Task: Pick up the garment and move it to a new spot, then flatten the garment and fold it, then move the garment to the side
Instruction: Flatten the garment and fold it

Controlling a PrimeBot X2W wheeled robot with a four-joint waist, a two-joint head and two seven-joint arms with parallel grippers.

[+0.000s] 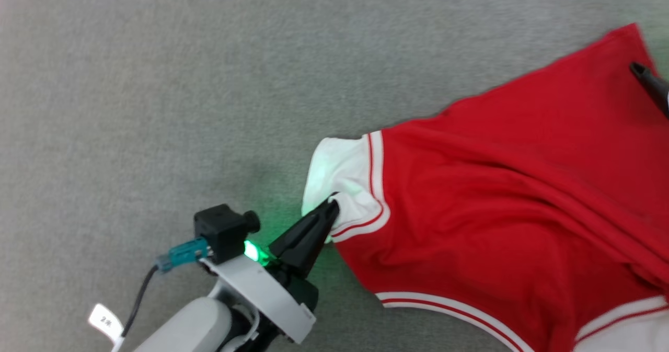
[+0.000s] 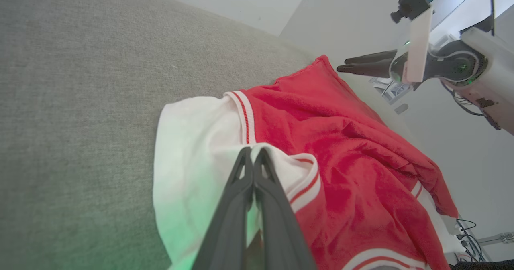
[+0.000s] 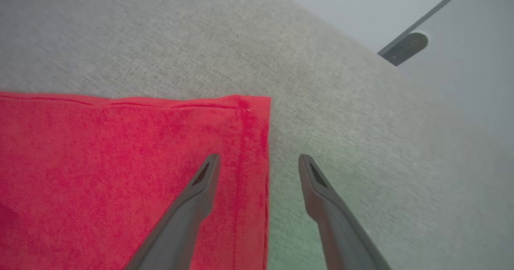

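One garment (image 1: 502, 184) lies spread on the grey worktop (image 1: 157, 80) in head view; we note the left end effector (image 1: 333, 205) pinching its white sleeve.

Left wrist view: fingers (image 2: 237, 197) pressed together on that sleeve, with pale room surfaces (image 2: 225, 5) beyond the worktop edge.

Right wrist view: right end effector (image 3: 259, 161) spread wide, straddling the red corner, holding nothing.

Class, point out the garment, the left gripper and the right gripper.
garment (image 1: 496, 184): head view, red body panel.
left gripper (image 1: 332, 202): head view, fingertips pinching the garment.
right gripper (image 3: 259, 158): right wrist view, between its open fingertips.
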